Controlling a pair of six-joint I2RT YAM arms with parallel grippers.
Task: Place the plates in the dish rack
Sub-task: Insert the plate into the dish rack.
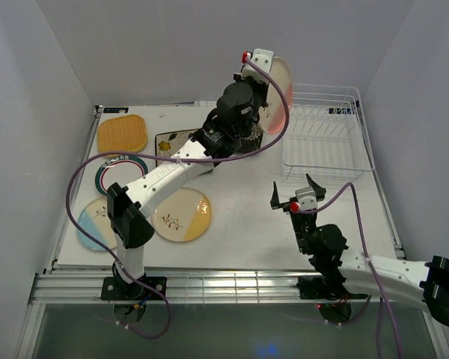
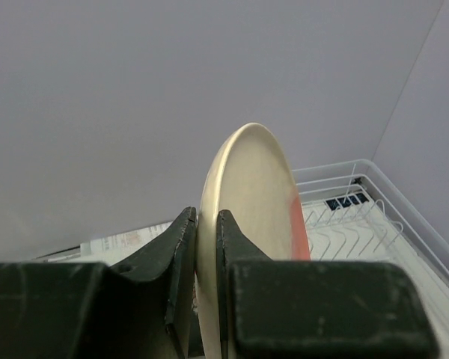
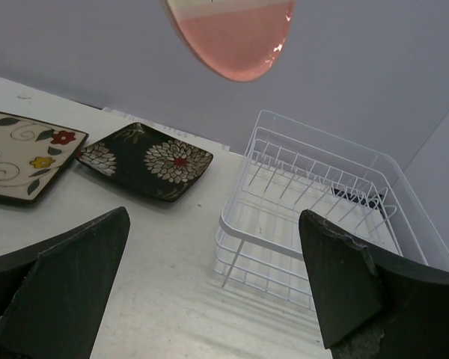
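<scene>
Your left gripper is clamped on the left rim of the pink-cream plate, one finger on each face. The jaws stand only as far apart as the plate is thick. The plate stands on edge, raised well clear of the table, with its pink part on the side turned toward the dish rack. From this gripper the rack lies ahead, to the right and lower down. The plate hangs near the rack's left end, and it touches no tine.

Your right gripper is spread wide with nothing between its fingers, and it hovers over bare table. From its wrist view the rack sits just ahead and slightly right, empty of plates. The black floral plate lies flat ahead on the left, and the cream floral plate lies just beyond it, farther left. The held plate hangs above and ahead of this gripper.

The other four plates lie flat to the left of both grippers, beneath and beside the left arm. The orange ribbed plate is farthest back and the green-rimmed plate is just in front of it. The blue-cream plate and the yellow-cream plate lie nearest the arm bases.
</scene>
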